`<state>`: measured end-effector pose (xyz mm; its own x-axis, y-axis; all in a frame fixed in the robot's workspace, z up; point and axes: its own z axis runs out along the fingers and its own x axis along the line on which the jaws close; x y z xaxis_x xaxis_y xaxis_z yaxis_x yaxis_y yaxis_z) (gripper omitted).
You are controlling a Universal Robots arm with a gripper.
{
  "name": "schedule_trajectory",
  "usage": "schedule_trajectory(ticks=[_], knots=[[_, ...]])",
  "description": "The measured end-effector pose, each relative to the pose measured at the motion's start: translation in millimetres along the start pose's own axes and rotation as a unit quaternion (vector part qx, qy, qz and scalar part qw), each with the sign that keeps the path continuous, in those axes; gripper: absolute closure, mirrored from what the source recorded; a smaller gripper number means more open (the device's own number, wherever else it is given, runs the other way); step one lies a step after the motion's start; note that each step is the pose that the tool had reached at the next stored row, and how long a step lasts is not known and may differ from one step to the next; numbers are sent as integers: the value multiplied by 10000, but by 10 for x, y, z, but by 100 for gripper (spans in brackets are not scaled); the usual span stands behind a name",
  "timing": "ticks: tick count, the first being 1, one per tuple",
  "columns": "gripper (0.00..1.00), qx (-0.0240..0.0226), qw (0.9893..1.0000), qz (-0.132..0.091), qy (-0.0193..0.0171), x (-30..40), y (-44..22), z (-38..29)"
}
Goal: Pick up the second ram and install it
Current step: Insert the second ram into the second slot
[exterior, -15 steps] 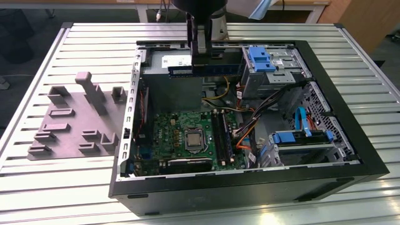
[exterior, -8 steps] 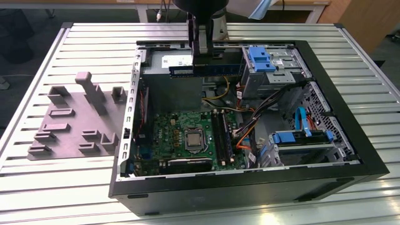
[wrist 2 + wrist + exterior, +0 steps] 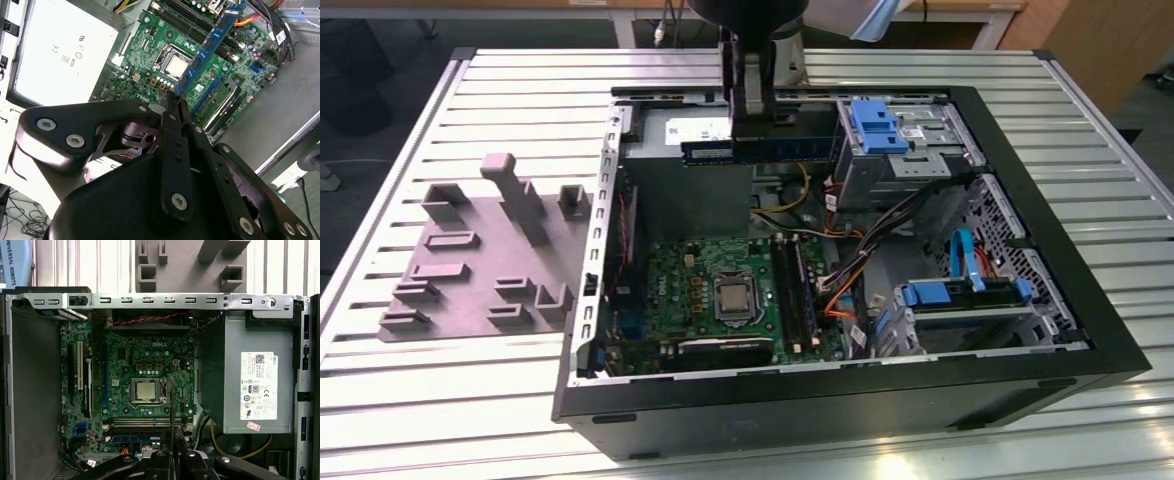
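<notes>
My gripper (image 3: 738, 135) is shut on the second ram (image 3: 761, 150), a long dark blue-green stick with a white sticker at one end. It hangs level, high above the open computer case (image 3: 854, 400), near the case's far side in the exterior view. In the second wrist view the ram (image 3: 210, 42) juts out from the shut gripper (image 3: 173, 100) over the green motherboard (image 3: 150, 75). From the first wrist view the ram (image 3: 172, 410) is seen edge-on as a thin line above the black memory sockets (image 3: 145, 422), with the gripper (image 3: 172, 454) behind it.
A grey moulded tray (image 3: 480, 260) with raised blocks lies on the slatted table on the exterior view's left. Inside the case are the processor (image 3: 734, 297), a grey power supply (image 3: 250, 385), blue drive brackets (image 3: 874, 125) and loose cables (image 3: 854, 270). A bluish strip (image 3: 135, 438) lies along the sockets.
</notes>
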<state>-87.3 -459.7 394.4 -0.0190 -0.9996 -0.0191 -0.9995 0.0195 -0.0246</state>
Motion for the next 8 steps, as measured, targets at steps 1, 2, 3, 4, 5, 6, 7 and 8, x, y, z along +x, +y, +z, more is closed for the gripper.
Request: schedule_trajectory(ticks=[1, 2, 3, 4, 5, 6, 7, 8], knots=[[86, 0, 10000, 5, 0, 0, 0, 0], [86, 1, 10000, 21, 0, 0, 0, 0], [86, 1, 10000, 50, 1, 0, 0, 0], [86, 2, 10000, 94, 2, 0, 0, 1], [86, 3, 9999, 153, 4, 0, 0, 1], [86, 4, 9998, 219, 6, 0, 0, 2], [86, 5, 9996, 291, 7, 0, 0, 2], [86, 7, 9993, 370, 9, 0, 0, 3]])
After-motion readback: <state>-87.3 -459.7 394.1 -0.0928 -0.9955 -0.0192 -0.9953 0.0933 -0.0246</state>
